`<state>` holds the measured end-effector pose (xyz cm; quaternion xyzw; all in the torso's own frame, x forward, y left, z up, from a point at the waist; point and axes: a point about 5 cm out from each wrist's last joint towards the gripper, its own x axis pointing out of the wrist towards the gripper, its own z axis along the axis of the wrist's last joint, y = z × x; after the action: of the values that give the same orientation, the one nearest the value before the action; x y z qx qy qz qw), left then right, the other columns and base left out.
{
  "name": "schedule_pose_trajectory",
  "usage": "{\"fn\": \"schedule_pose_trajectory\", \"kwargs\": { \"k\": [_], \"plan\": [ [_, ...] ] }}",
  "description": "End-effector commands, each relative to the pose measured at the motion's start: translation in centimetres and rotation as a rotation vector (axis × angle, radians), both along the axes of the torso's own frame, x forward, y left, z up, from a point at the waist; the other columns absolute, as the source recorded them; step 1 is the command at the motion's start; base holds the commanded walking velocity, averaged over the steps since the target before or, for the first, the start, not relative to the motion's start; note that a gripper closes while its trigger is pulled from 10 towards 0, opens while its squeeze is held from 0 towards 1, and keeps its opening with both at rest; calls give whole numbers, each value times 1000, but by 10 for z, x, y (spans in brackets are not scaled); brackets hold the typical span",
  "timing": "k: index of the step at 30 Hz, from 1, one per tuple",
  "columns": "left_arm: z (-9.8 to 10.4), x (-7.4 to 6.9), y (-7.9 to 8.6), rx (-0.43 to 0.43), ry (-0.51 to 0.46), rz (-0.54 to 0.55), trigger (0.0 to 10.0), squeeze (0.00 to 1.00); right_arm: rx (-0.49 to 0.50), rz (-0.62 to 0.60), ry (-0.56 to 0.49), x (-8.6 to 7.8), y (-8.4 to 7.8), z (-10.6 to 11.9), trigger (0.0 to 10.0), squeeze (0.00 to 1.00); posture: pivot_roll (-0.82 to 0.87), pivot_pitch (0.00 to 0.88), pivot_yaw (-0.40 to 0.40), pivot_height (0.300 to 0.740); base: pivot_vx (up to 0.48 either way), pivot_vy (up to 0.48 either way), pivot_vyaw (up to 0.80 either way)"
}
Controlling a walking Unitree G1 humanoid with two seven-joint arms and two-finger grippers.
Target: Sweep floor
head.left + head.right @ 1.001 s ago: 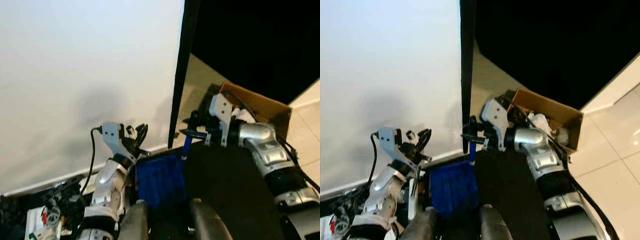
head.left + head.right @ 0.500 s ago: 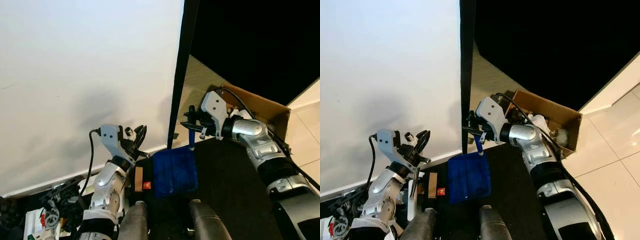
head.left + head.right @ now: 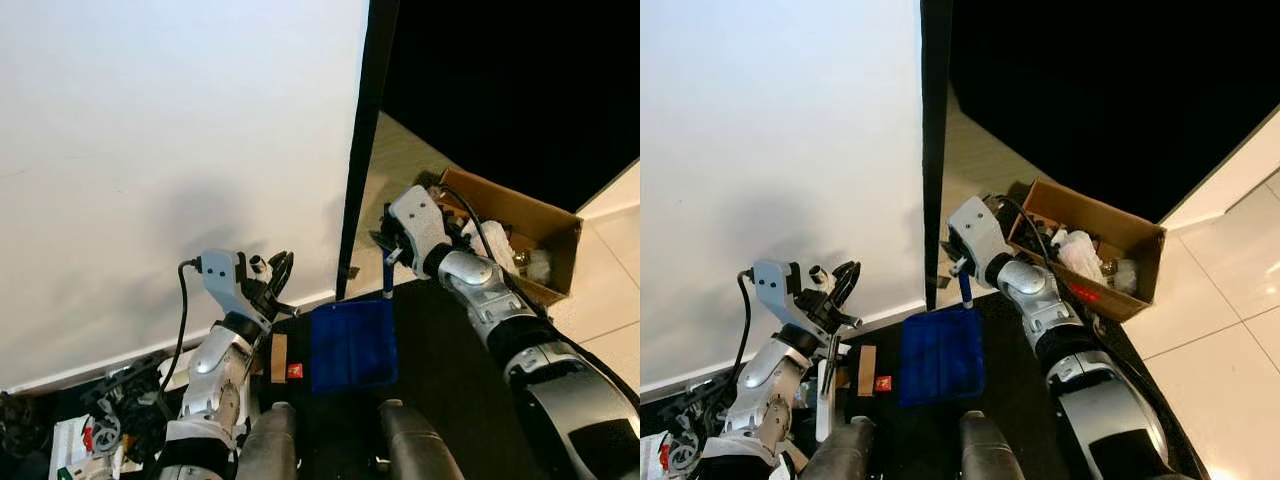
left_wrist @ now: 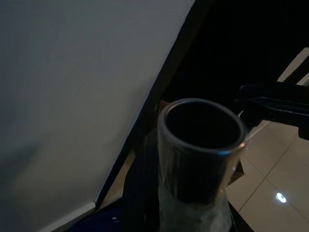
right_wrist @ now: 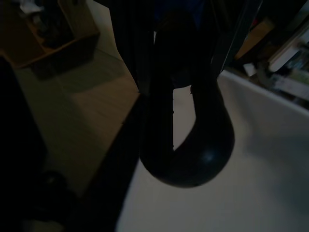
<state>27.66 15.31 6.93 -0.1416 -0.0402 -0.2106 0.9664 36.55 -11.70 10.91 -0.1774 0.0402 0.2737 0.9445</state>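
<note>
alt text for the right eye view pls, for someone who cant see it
The robot's right gripper holds the upright handle of a blue dustpan resting on the dark floor by a white wall. Its left gripper is raised beside the wall, and an open cardboard box of rubbish sits behind.

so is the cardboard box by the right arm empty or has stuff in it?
Has stuff in it. The open-topped cardboard box holds a white crumpled item and other small clutter; what the rest is cannot be made out.
</note>
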Motion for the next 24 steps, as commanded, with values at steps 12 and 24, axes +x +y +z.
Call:
{"fn": "schedule_pose_trajectory", "kwargs": {
  "k": [12,24],
  "plan": [
    [-15,-9,-4,-19,69,12,10000,0,69,-518,-16,18,-28,8,10000,0,37,157,-22,740,0,0,0],
    [-15,-10,-4,-20,73,15,10000,0,317,-514,112,16,-7,2,10000,0,35,166,-27,740,0,0,0]
  ]
}}
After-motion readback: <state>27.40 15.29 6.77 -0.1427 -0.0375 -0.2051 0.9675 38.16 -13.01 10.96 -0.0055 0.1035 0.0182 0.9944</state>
